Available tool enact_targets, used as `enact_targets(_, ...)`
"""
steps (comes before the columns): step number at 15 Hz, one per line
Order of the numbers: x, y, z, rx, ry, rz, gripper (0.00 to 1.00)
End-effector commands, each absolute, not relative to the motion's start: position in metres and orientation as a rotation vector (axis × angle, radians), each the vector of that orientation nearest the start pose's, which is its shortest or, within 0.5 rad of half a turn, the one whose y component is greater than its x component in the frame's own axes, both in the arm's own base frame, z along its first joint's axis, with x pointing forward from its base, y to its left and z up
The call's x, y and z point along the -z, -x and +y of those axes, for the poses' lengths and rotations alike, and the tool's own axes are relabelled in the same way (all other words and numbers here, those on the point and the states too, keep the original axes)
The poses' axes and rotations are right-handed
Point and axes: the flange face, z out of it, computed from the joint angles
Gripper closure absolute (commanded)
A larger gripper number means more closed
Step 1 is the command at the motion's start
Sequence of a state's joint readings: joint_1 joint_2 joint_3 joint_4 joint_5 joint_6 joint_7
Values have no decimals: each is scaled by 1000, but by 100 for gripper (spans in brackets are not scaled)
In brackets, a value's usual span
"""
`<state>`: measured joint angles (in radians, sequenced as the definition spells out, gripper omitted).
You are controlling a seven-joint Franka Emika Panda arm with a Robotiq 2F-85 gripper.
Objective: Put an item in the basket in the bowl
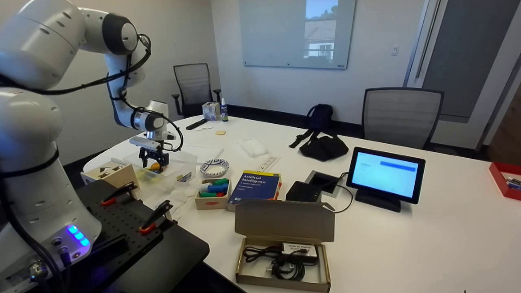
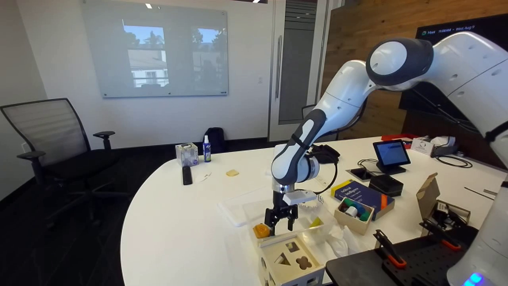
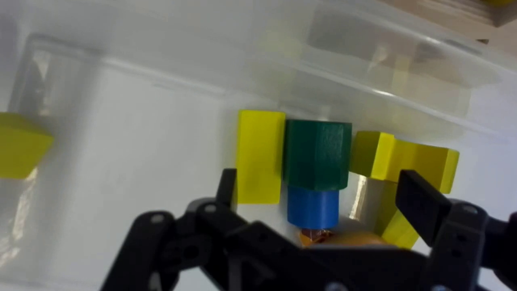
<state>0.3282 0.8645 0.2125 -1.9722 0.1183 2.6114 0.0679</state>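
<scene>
A clear plastic bin, the basket [image 2: 249, 212], holds several yellow or yellow-green blocks; one lies at its left in the wrist view [image 3: 22, 145], another [image 3: 260, 157] stands near my left finger. I cannot tell which is the item. Beside them are a dark green block [image 3: 319, 155], a blue block [image 3: 313, 207] and an orange thing [image 2: 261, 230], partly hidden by the gripper in the wrist view. My gripper [image 3: 320, 182] is open, pointing down into the bin, fingers on either side of these blocks; it shows in both exterior views [image 1: 154, 164] [image 2: 281, 229]. The whitish bowl with blue pattern [image 1: 214, 167] stands beside the bin.
A wooden shape-sorter box [image 2: 291, 258] stands against the bin. A small wooden box of coloured pieces [image 1: 212, 201], a blue book [image 1: 254, 187] and crumpled clear plastic [image 2: 339, 243] lie nearby. An open cardboard box [image 1: 283, 280] holds cables.
</scene>
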Motion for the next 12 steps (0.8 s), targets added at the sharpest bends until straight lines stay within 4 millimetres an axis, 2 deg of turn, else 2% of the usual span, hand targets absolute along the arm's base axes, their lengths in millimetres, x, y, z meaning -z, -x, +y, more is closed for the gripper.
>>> enact_targets(1, -7, -471, 307, -443, 2955, -458, 0)
enact_targets(2, -5, -470, 309, -455, 2952, -468, 0)
enact_targets(3, -2, -468, 310, -462, 2956, -477, 25)
enact_targets(5, 2, -467, 312, -471, 2962, -485, 34)
enact_targets(9, 1, -469, 313, -479, 2968, -482, 66)
enact_targets(10, 0, -470, 314, -479, 2969, -480, 70)
enact_targets(12, 0, -470, 314, -489, 2969, -488, 70)
